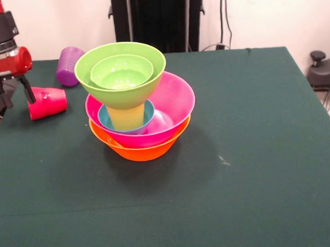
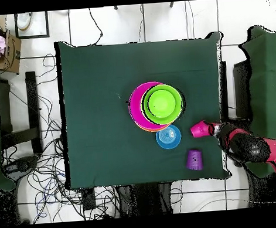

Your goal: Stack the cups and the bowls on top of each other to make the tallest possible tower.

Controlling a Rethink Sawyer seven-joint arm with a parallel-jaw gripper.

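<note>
The tower stands mid-table: an orange bowl at the bottom, a pink bowl in it, then a blue bowl holding an upright yellow cup. On the cup sits a medium green bowl with a small green bowl inside. A red cup and a purple cup lie on their sides at the far left. My gripper is open and empty, just left of the red cup. In the overhead view the gripper is next to the red cup, and a blue bowl shows beside the tower.
The green table ends close to my gripper on the left. The black pedestal stands behind the table. A grey device sits off the right edge. A cardboard box and cables lie on the floor.
</note>
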